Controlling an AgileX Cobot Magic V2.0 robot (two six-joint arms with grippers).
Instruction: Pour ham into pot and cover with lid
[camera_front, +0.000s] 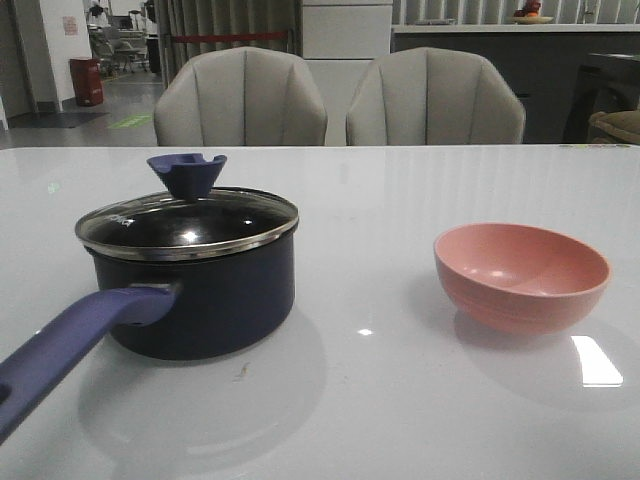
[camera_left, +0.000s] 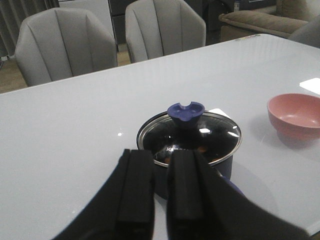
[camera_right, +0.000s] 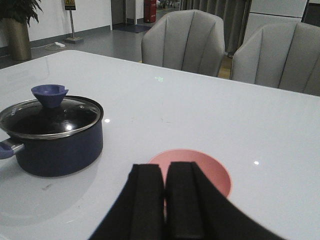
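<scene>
Front view: a dark navy round saucepan (camera_front: 205, 295) stands on the left half of the glossy white table (camera_front: 380, 400), covered by a round glass lid with a steel rim (camera_front: 187, 227) that sits level on its rim, its blue flared knob (camera_front: 186, 172) pointing straight up. The pot's long lavender-blue straight handle (camera_front: 70, 345) runs from the pot's near-left side toward the near-left corner of the picture. Well to the right, apart from the pot, stands an upright pink round bowl (camera_front: 521, 274); the part of its inside that shows is bare. Two grey upholstered chairs (camera_front: 240, 98) stand behind the table. Neither arm shows here.

Left wrist view: the left gripper (camera_left: 161, 192) hangs above the table just short of the covered pot (camera_left: 227, 167), its black fingers (camera_left: 135, 190) only a narrow slit apart and holding nothing. Through the glass lid (camera_left: 190, 137) a few small orange-pink bits (camera_left: 202, 148) show faintly against the black inside; they may be the ham. The pink bowl (camera_left: 295, 116) lies off to one side.

Right wrist view: the right gripper (camera_right: 165, 200) is above the pink bowl (camera_right: 212, 172), its fingers (camera_right: 182, 200) pressed together, empty. The lidded pot (camera_right: 57, 145) stands well apart from it, its handle stub (camera_right: 9, 148) at the picture edge.
</scene>
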